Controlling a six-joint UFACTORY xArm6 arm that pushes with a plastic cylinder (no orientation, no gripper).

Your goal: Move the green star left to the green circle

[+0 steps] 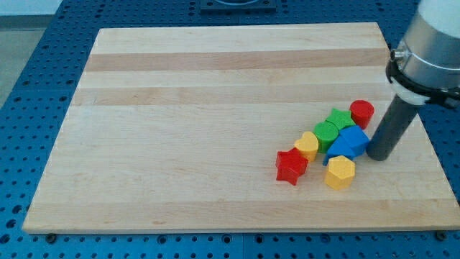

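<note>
The green star (pixel 341 119) sits in a cluster of blocks at the board's right, touching the green circle (pixel 325 132), which lies just to its lower left. My tip (pixel 379 157) rests on the board at the right of the cluster, touching or nearly touching the blue blocks (pixel 349 142). The tip is to the lower right of the green star, with the blue blocks between them.
A red cylinder (pixel 361 112) is right of the green star. A yellow heart (pixel 307 145), a red star (pixel 291 166) and a yellow hexagon (pixel 339 173) lie lower in the cluster. The wooden board (pixel 201 129) rests on a blue perforated table.
</note>
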